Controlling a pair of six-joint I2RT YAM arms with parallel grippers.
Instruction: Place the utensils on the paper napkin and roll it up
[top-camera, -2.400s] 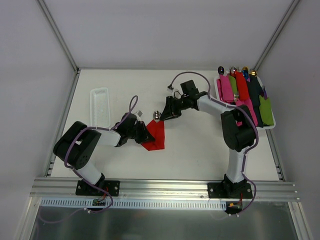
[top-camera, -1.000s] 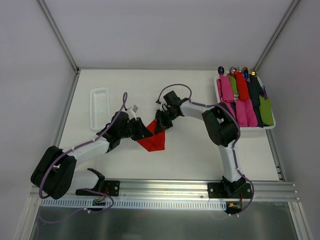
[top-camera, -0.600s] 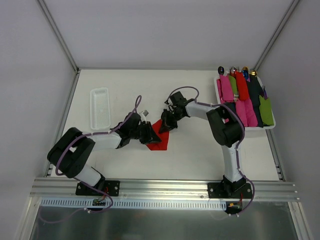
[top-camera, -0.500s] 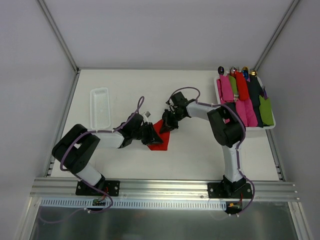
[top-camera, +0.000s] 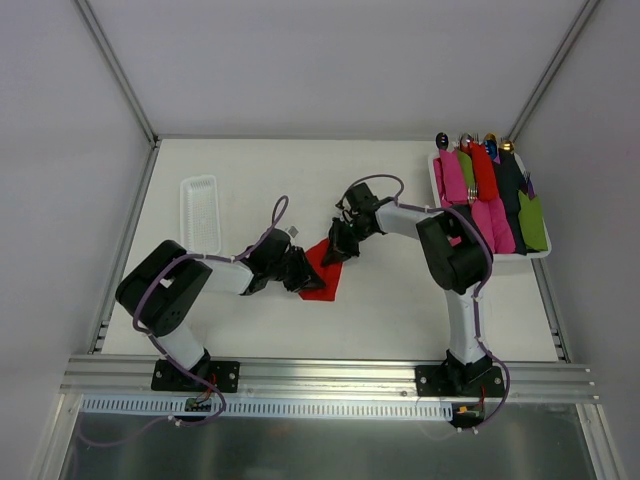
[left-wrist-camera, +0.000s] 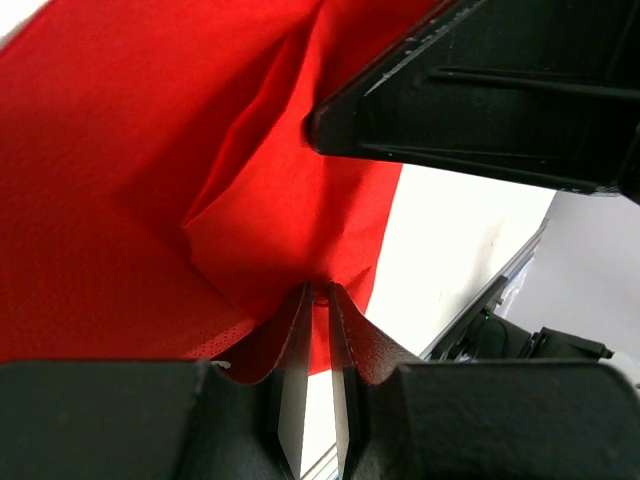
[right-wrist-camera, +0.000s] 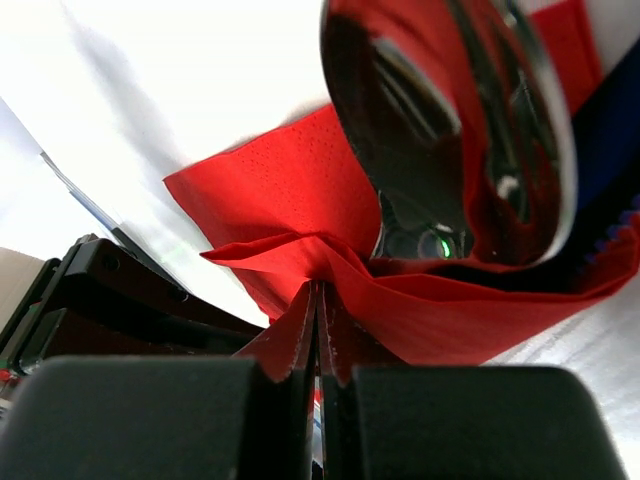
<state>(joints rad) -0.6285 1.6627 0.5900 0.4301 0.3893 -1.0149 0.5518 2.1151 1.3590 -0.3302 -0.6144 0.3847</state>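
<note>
At the centre of the overhead view, the paper napkin (top-camera: 323, 281) lies on the table (top-camera: 400, 310) with both arms converged on it. A couple of seconds earlier the right end effector (top-camera: 336, 252) carried a spoon above the napkin's upper corner, and the left end effector (top-camera: 302, 274) sat at its left edge. The two have since closed in from either side, and the red sheet now looks bunched rather than flat. The right wrist view shows the spoon (right-wrist-camera: 450, 130) resting bowl-up on the napkin, with a fold of paper raised across it. This suggests that placing is done for this piece at least and that rolling is beginning; a blue utensil can also be made out beside the spoon. The right end effector has its fingers (right-wrist-camera: 290, 350) pressed together, pinching a pleat of the napkin at their tips. The left end effector shows only a thin slit between its fingers (left-wrist-camera: 292, 400), clamped on the napkin's near edge, which lifts into a ridge just ahead of them
</note>
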